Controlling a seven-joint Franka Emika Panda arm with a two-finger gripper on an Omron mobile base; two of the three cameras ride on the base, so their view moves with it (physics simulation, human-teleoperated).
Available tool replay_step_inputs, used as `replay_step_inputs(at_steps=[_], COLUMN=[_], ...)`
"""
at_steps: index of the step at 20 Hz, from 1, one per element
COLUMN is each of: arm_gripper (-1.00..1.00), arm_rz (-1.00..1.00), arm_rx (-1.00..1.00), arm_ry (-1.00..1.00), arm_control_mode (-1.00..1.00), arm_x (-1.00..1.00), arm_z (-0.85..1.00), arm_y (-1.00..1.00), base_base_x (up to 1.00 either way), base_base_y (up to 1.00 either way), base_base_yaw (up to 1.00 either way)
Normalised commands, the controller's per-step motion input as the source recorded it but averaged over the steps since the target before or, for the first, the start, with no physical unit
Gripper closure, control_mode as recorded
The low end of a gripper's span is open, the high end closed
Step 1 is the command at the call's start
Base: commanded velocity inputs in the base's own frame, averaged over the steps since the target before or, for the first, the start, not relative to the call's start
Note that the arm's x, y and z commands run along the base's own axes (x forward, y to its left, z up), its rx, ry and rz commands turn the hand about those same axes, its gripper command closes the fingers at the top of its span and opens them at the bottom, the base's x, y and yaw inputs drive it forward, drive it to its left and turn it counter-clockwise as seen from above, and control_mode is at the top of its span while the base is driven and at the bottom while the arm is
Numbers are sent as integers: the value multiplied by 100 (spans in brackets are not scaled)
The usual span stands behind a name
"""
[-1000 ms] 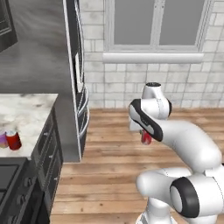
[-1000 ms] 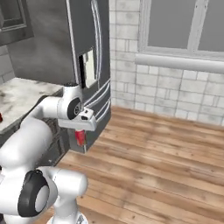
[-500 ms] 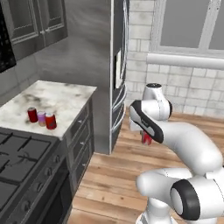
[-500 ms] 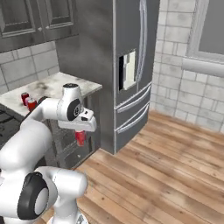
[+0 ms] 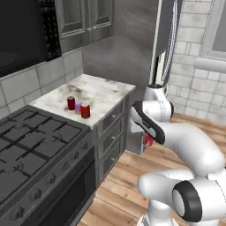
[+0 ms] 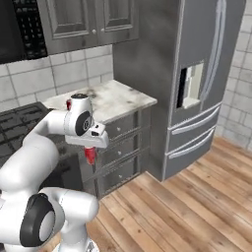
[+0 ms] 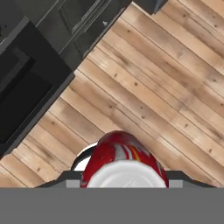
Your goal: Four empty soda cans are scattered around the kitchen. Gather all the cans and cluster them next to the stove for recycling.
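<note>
Red can (image 7: 124,159) in tool (image 6: 90,153); left base adds three on counter (image 5: 106,92).

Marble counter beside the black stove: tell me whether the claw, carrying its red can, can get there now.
Not yet: the claw holds the red soda can over the wood floor, short of the marble counter; bare marble lies around the three cans.

We see flat, even rendered light, fairly bright, with soft sheen on the fridge (image 6: 197,88) door (no hard glare). Shadows are faint under the worktop (image 5: 95,92). Edges look slightly soft, pixelated.
</note>
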Motion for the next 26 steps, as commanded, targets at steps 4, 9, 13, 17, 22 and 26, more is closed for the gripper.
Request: replay_step_inputs(at_steps=[4,9,13,17,22,26], arm_gripper=[100,100,100,100,100,100], arm_rz=[0,0,0,0,0,0], arm_rx=[0,0,0,0,0,0], arm_ry=[0,0,0,0,0,0], arm_control_mode=[100,100,100,100,100,100], arm_x=[0,0,0,0,0,0], arm_z=[0,0,0,0,0,0], arm_y=[0,0,0,0,0,0], base_base_x=[25,38,49,49,47,41], base_base_y=[0,-2,-13,-22,-27,-34], base_base_yaw=[44,40,35,34,33,31])
